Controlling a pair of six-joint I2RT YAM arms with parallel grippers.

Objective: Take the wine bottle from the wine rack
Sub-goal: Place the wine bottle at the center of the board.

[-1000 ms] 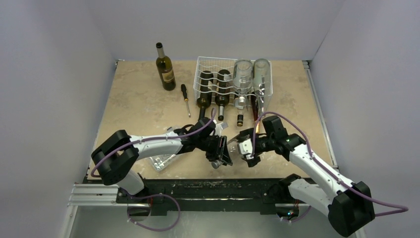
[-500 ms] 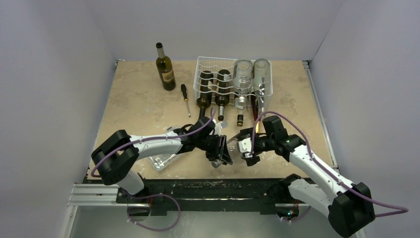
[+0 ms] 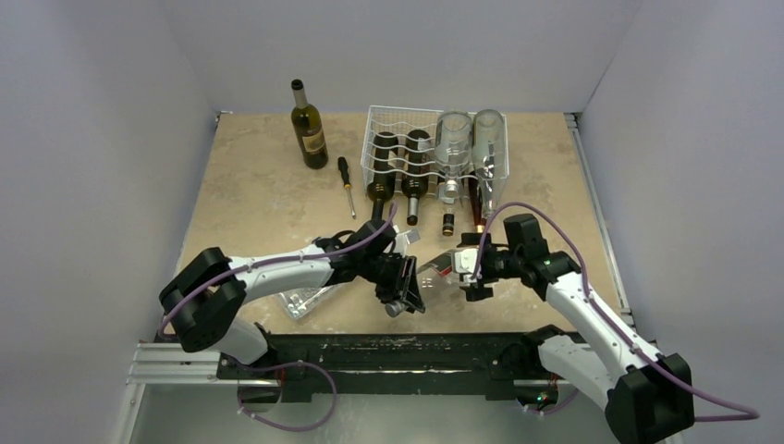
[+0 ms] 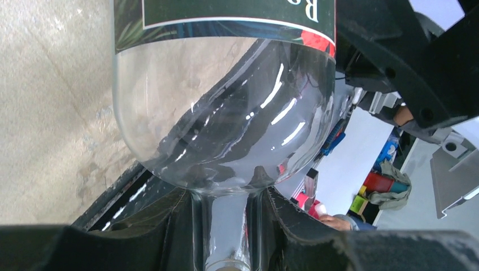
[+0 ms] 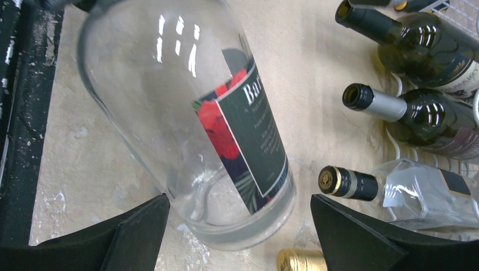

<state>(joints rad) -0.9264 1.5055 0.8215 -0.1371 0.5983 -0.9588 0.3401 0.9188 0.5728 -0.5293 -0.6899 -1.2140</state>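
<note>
The left gripper (image 4: 223, 228) was clamped on the neck of the clear wine bottle (image 5: 169, 101). The right gripper (image 5: 243, 228) stood wide open, the bottle's base between its fingers, close to the wine rack (image 3: 388, 118). Smooth glass (probably slippery, breakable) favoured a firm hold around the body.
</note>
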